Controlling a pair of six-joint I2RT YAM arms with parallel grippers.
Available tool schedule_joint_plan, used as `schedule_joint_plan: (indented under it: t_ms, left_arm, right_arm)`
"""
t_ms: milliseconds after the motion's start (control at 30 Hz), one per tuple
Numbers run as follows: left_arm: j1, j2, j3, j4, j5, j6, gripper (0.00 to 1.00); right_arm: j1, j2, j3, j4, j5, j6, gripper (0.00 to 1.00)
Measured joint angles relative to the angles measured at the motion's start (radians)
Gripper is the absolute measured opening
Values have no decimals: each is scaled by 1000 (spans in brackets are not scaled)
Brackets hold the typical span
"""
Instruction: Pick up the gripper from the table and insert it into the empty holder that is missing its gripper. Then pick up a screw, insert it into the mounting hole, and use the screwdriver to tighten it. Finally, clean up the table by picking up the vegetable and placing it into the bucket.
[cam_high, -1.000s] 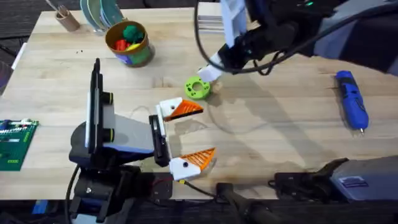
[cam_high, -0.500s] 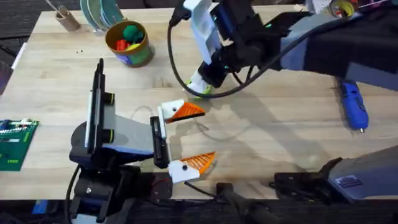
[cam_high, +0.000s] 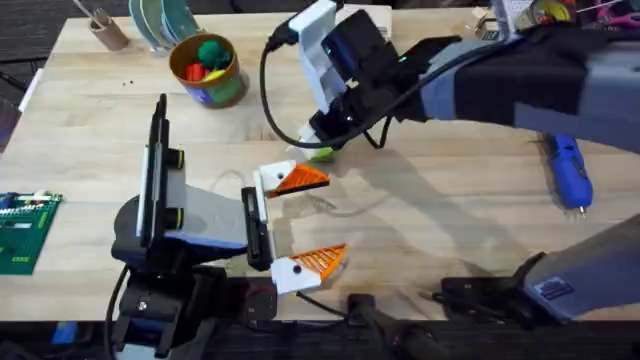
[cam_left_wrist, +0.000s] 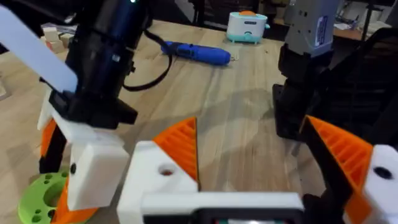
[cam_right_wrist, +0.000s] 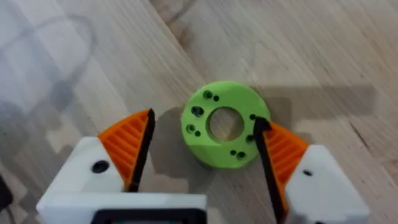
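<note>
The vegetable (cam_right_wrist: 225, 132) is a green ring-shaped slice with small holes, lying flat on the wooden table (cam_high: 450, 220). My right gripper (cam_right_wrist: 204, 127) is open and straddles it: one orange pad (cam_right_wrist: 278, 148) meets its rim, the other stands a little apart. From overhead, the right gripper (cam_high: 322, 145) covers most of the slice (cam_high: 320, 153). My left gripper (cam_high: 312, 220) is open near the front, both white mounts bearing orange tips. The blue screwdriver (cam_high: 567, 170) lies far right. The bucket (cam_high: 207, 68) stands at the back left. The loose gripper piece, the empty holder and the screw are out of view.
A brown cup with sticks (cam_high: 105, 30) and stacked plates (cam_high: 160, 20) stand behind the bucket. A green circuit board (cam_high: 25, 230) lies at the left edge. The right arm's cable (cam_high: 275, 90) loops above the slice. The left wrist view shows the screwdriver (cam_left_wrist: 196, 53) and the slice (cam_left_wrist: 34, 199).
The right arm has swung left and come down, so its open fingers now straddle the green slice. The left arm has not moved.
</note>
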Motion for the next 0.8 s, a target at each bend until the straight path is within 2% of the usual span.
schedule_joint_plan:
  t_ms: [233, 533, 800]
  left_arm:
    - [0, 0, 0, 0, 0, 0, 992]
    - [0, 0, 0, 0, 0, 0, 993]
    - [0, 0, 0, 0, 0, 0, 993]
  right_arm:
    - [32, 17, 0, 46, 87, 7, 879]
    - [80, 23, 0, 44, 152, -36, 843]
    - [90, 59, 1, 51, 172, -48, 681]
